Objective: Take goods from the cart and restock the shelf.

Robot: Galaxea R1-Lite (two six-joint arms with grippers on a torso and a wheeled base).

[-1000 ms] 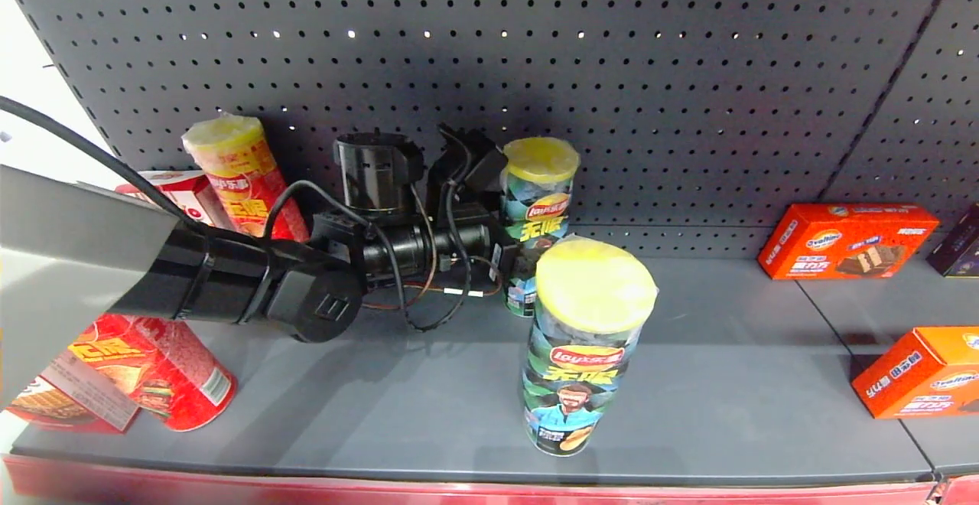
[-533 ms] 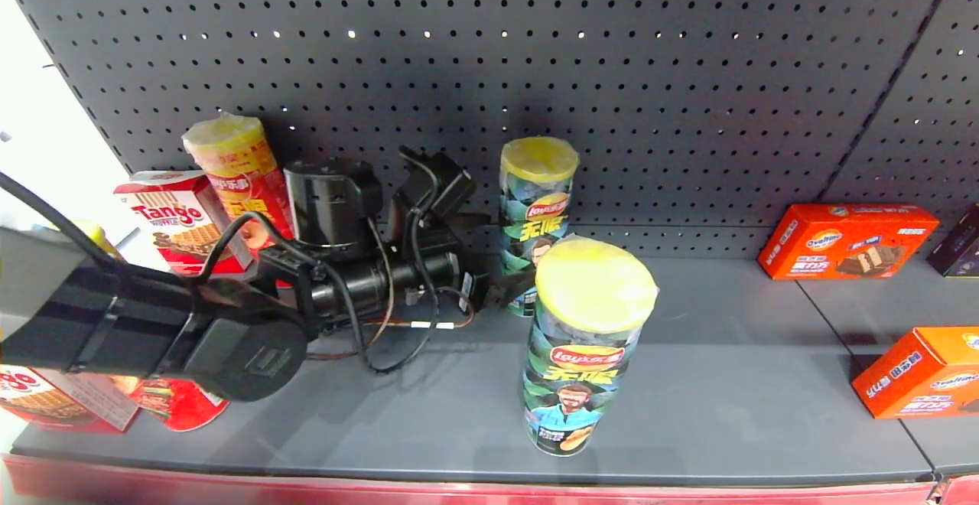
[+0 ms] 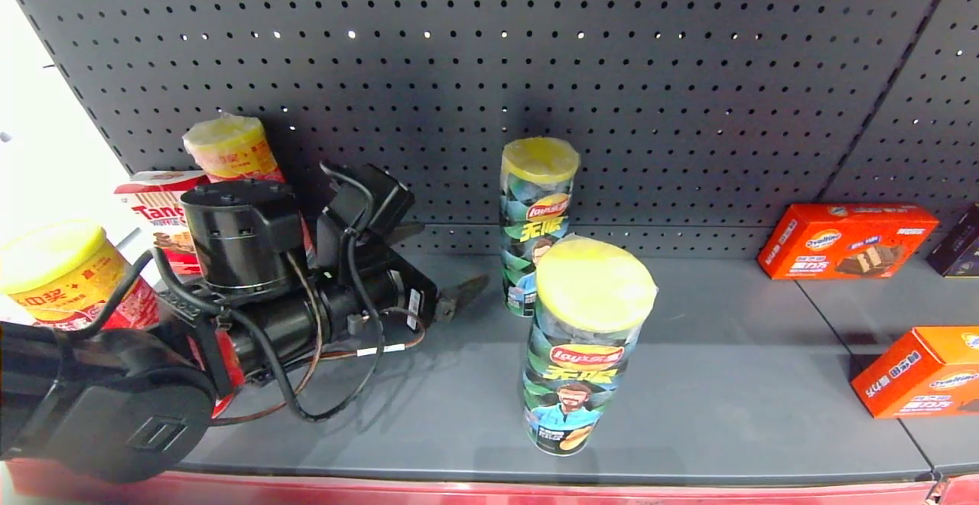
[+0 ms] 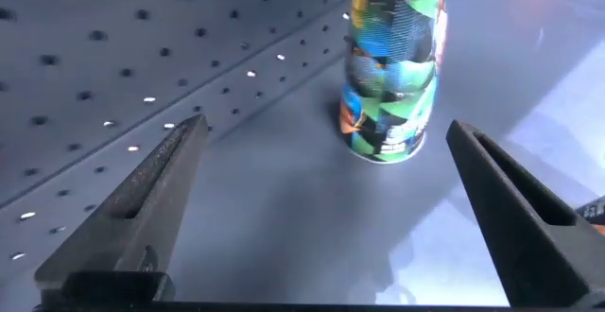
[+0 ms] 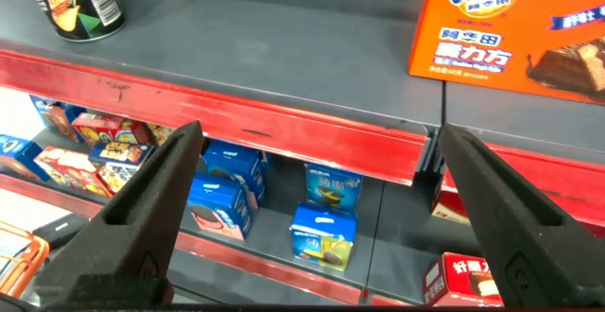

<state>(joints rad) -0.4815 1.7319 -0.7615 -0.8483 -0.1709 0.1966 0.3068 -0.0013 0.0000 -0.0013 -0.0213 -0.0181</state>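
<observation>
Plainly, two cylindrical chip cans, green-printed with smooth yellow plastic lids, stand upright on the matte grey metal shelf (image 3: 726,382): rear can (image 3: 538,222) by the perforated back wall (image 3: 612,69), front can (image 3: 585,344) near the lip. Left gripper (image 4: 321,208) gapes empty, apart from the rear can; right gripper (image 5: 321,208) spread, empty too. Two glossy orange cardboard boxes (image 3: 845,239) (image 3: 918,371) lie rightward.

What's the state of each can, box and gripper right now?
Rear green-patterned cylindrical chip can with yellow lid: upright, lidded, ungripped.
Front green-patterned chip can with yellow lid: upright, lidded.
Red chip can with yellow lid at back left: standing on end, lidded.
Rear orange cardboard box: closed.
Front orange cardboard box: closed.
Left gripper: open, empty.
Right gripper: open, empty.
</observation>
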